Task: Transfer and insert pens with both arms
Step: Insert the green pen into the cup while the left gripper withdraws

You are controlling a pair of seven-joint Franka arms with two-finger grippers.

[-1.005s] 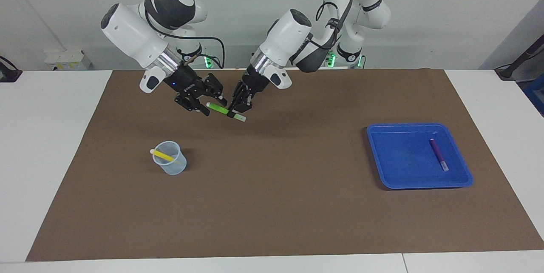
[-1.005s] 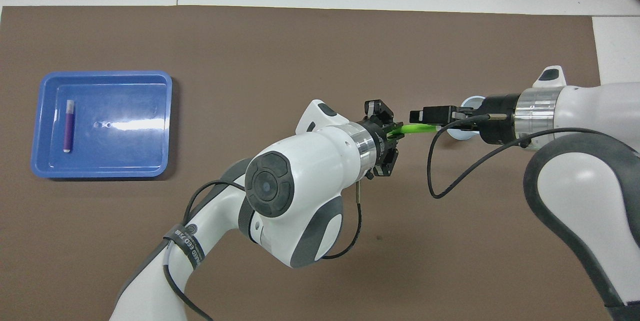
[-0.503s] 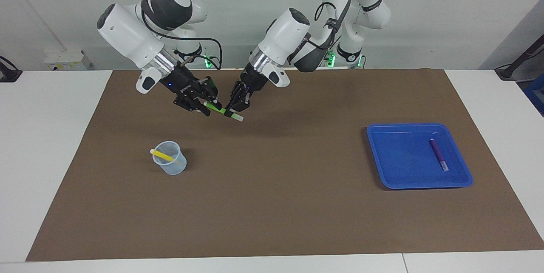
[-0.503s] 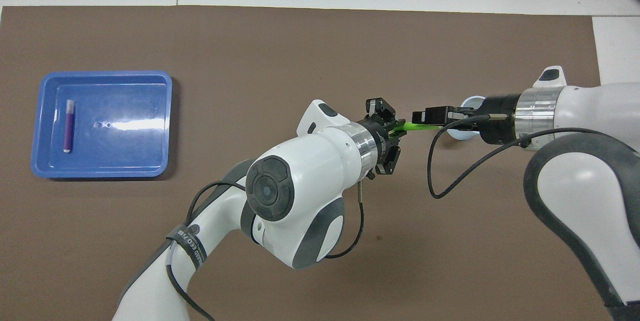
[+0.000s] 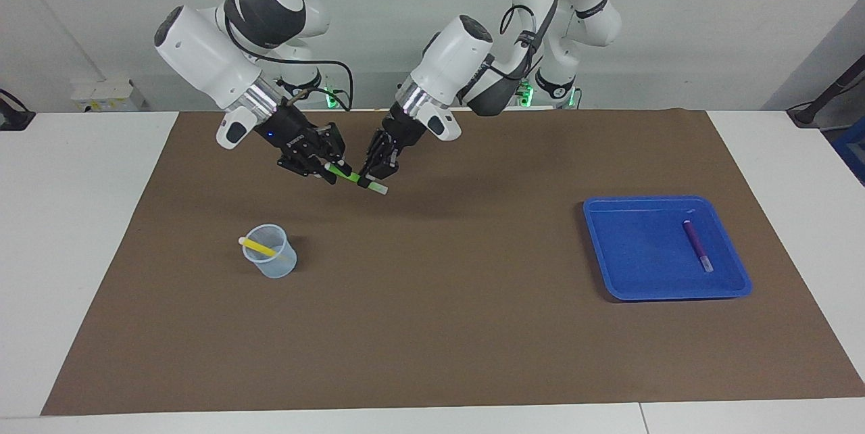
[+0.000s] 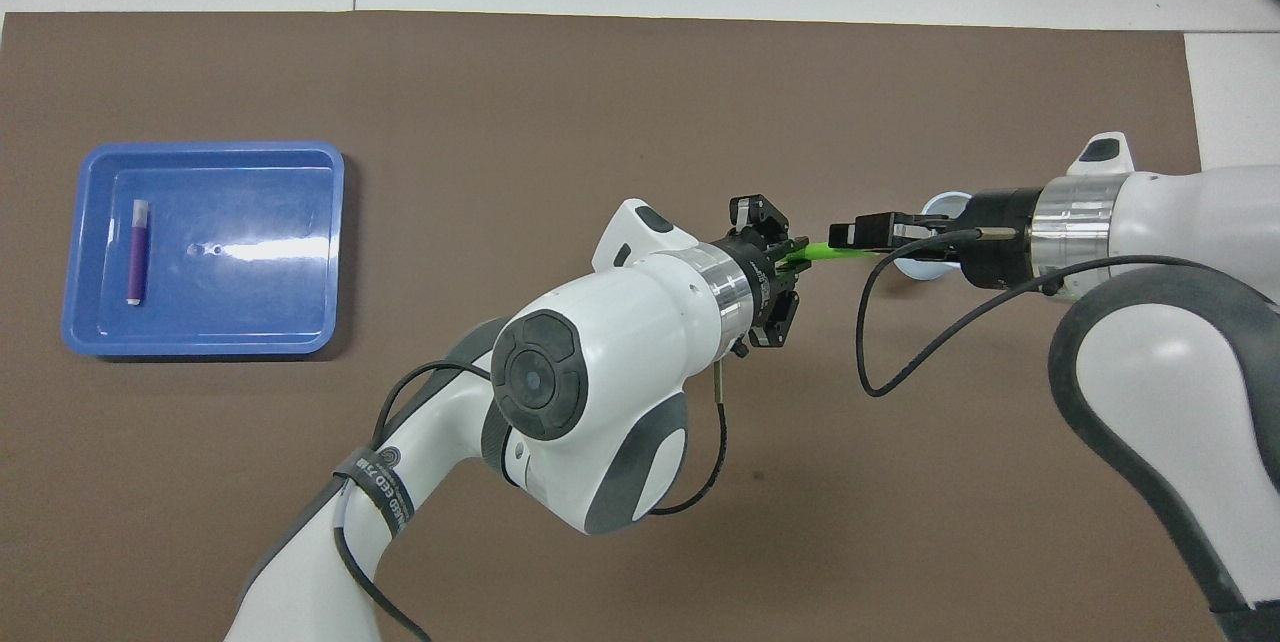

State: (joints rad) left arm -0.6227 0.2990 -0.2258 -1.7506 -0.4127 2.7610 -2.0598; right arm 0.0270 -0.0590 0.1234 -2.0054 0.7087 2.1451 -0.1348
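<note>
My left gripper (image 5: 372, 179) (image 6: 790, 264) is shut on the bright green pen (image 5: 351, 176) (image 6: 826, 251) near its pale end and holds it slanted in the air over the brown mat. My right gripper (image 5: 332, 168) (image 6: 852, 236) is at the pen's other end, its hand around the green tip. The yellow pen (image 5: 257, 245) leans inside a clear plastic cup (image 5: 274, 266) standing on the mat toward the right arm's end; in the overhead view the right wrist hides most of that cup (image 6: 932, 269). The purple pen (image 5: 697, 245) (image 6: 134, 258) lies in the blue tray (image 5: 632, 288) (image 6: 210, 340).
The blue tray sits on the mat toward the left arm's end. The brown mat (image 5: 432, 326) covers most of the white table. Both arms lean in over the part of the mat nearest the robots.
The right gripper has narrowed around the green pen's free end. The left gripper, still holding the pen, has stayed in place.
</note>
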